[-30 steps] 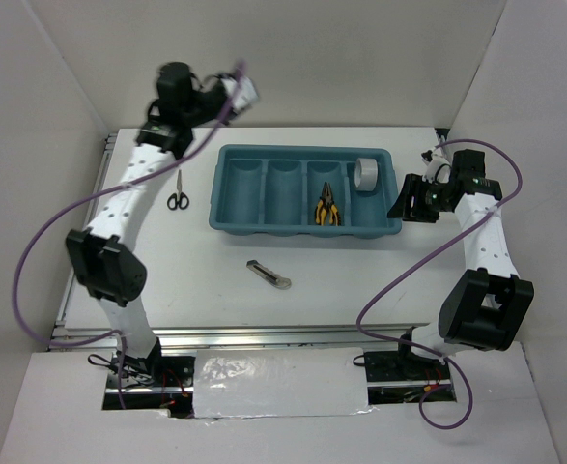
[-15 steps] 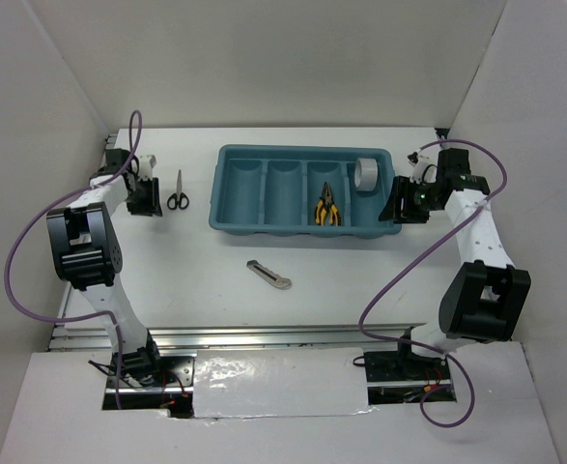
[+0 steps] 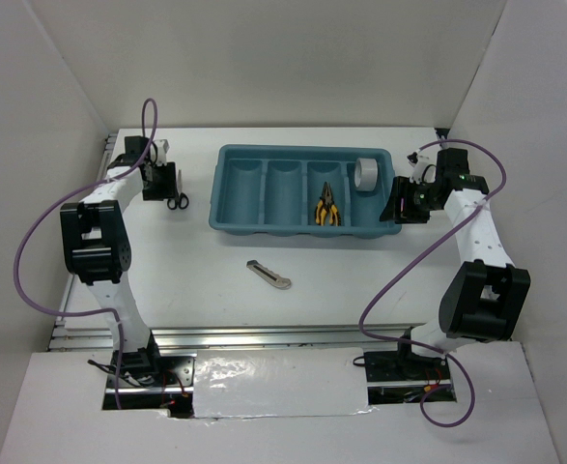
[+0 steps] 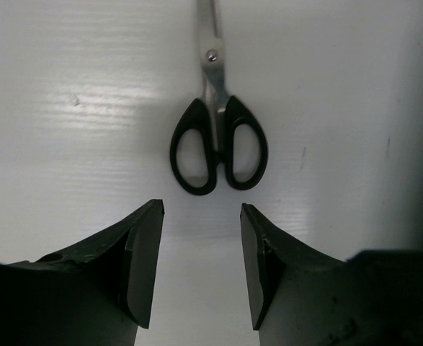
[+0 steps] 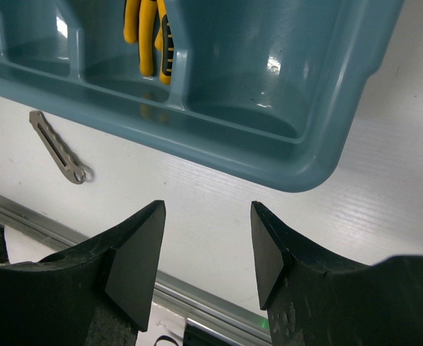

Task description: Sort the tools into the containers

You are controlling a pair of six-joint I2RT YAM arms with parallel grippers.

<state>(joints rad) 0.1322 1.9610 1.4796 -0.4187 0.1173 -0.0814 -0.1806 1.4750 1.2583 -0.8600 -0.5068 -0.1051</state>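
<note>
While the scissors point(image 4: 218, 148) lie on the desk point(image 3: 360, 280) left of the tray point(image 3: 264, 230), the left gripper point(image 4: 200, 213) hovers spread just short of their handles, seemingly lined up to pinch them.

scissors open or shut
Shut. The scissors lie flat on the table, handle loops pressed together and the blades forming one narrow strip.

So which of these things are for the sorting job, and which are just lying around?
For the job: scissors, utility knife, pliers, tape roll, teal tray.
Just lying around: purple cables, shiny strip along the near edge.
</note>
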